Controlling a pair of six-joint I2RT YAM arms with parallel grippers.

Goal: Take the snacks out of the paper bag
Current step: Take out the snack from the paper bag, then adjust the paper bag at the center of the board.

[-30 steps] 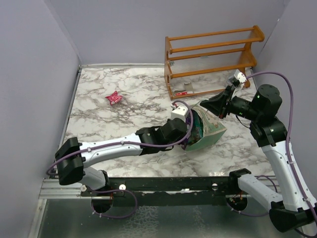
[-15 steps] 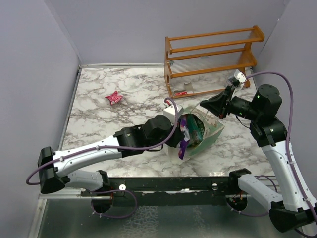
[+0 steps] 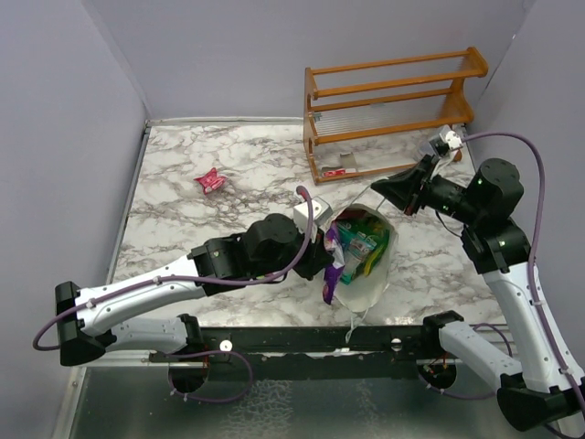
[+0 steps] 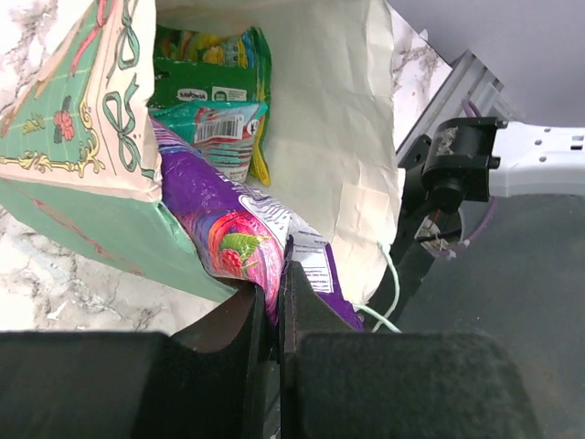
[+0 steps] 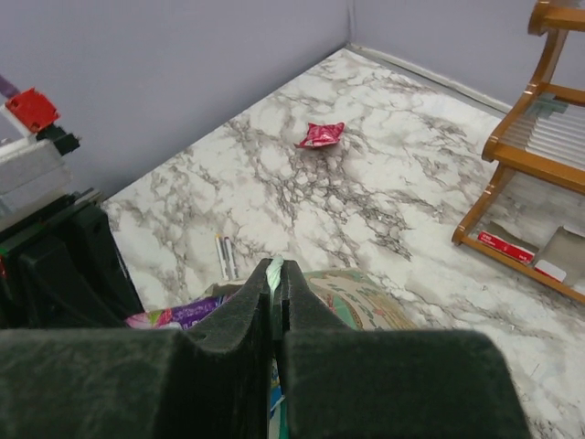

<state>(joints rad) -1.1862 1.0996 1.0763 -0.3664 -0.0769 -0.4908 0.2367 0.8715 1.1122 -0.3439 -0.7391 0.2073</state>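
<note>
Within the left gripper [image 4: 277, 276] sits a purple packet [image 4: 219, 229].

The left arm [image 3: 151, 291] and right arm [image 3: 519, 309] had white link shells, bulky black joint housings, and a thin purple cable [image 3: 538, 201] looping alongside each.

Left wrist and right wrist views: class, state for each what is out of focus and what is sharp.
Left wrist view: the black left fingers are dark and blurred at the bottom edge, while the glossy purple snack packet and the pale green paper bag are sharp. Right wrist view: the right fingers form a blurred dark mass; the grey-veined marble tabletop is sharp.
</note>
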